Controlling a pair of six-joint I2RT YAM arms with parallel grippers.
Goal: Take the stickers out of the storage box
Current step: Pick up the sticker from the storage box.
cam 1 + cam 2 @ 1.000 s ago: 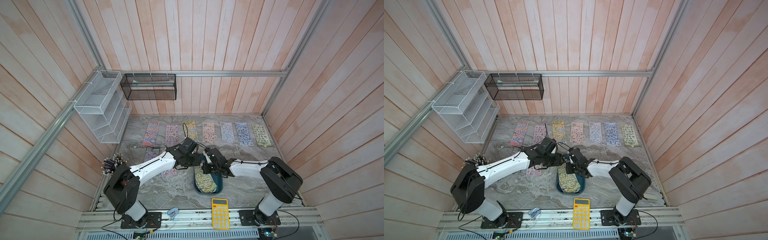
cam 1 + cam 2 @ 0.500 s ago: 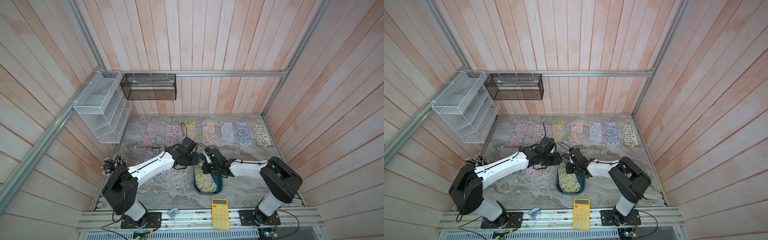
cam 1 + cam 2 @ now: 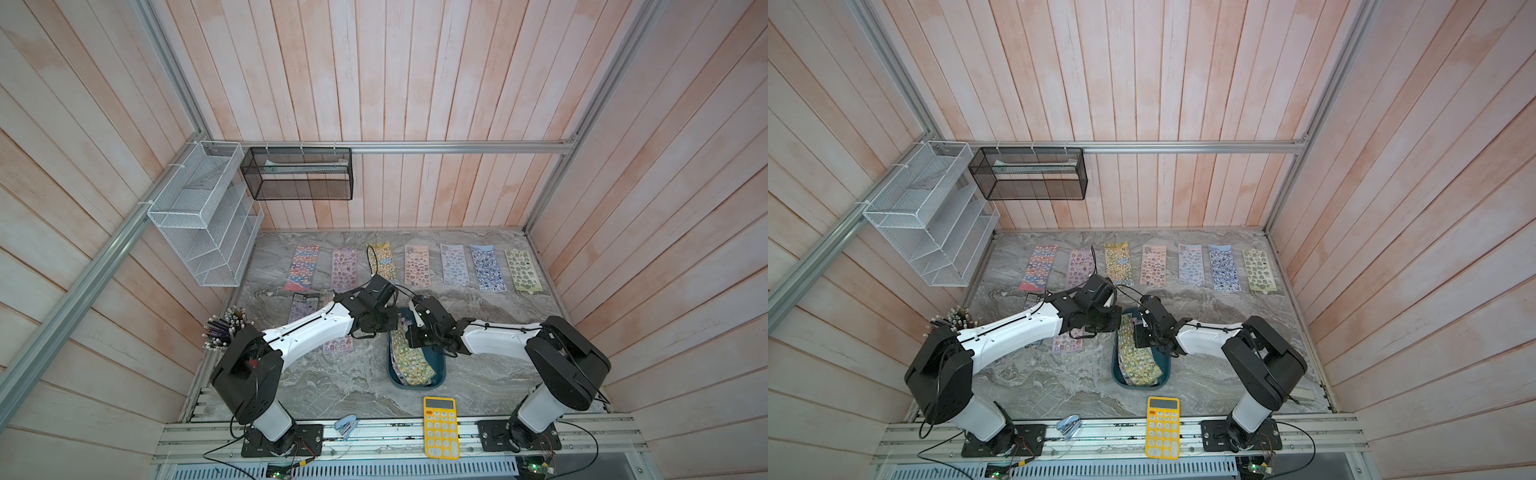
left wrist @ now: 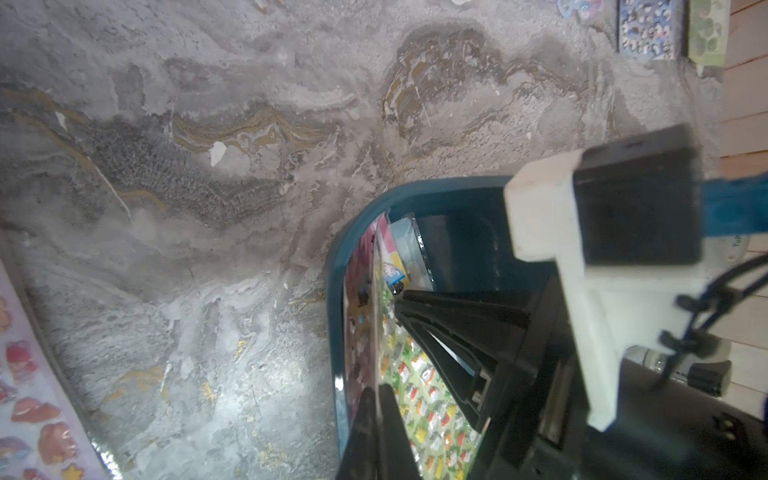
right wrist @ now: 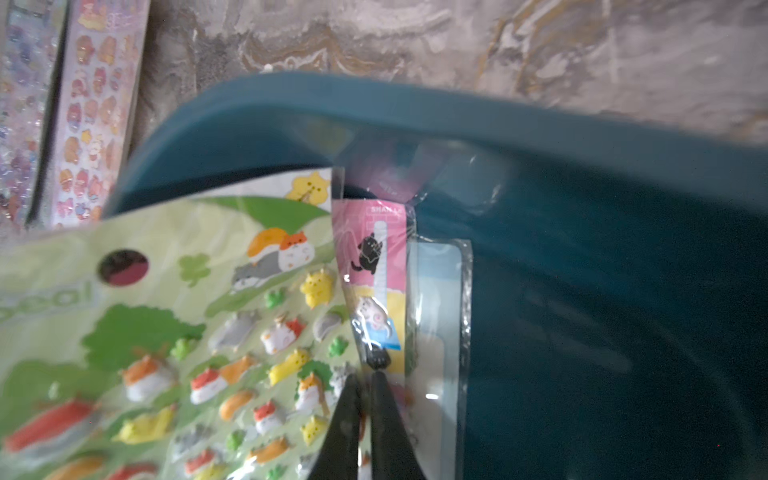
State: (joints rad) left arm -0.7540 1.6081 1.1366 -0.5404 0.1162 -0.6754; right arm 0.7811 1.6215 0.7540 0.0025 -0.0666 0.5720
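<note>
The storage box (image 3: 437,368) (image 3: 1165,362), a dark teal tray, sits at the front centre and holds a few stickers. A green sticker sheet (image 3: 409,361) (image 4: 428,399) (image 5: 166,332) lies on top, its far end raised. My left gripper (image 4: 376,395) (image 3: 394,329) is shut on that sheet's long edge by the box's left wall. From the other side my right gripper (image 5: 365,380) (image 3: 409,338) pinches the opposite edge, its jaws almost together. Under the green sheet lie a pink sheet (image 5: 374,249) and a clear-wrapped one (image 5: 440,291). Several stickers (image 3: 415,266) lie in a row at the back.
Two more sheets (image 3: 303,307) lie by the left arm. A yellow calculator (image 3: 440,428) and a small stapler (image 3: 347,426) sit at the front edge, a pen cup (image 3: 226,328) at the left. A white wire rack (image 3: 203,216) and black mesh basket (image 3: 297,178) hang on the walls.
My left gripper's jaws have closed onto the green sheet's edge. Both arms have barely shifted over the box.
</note>
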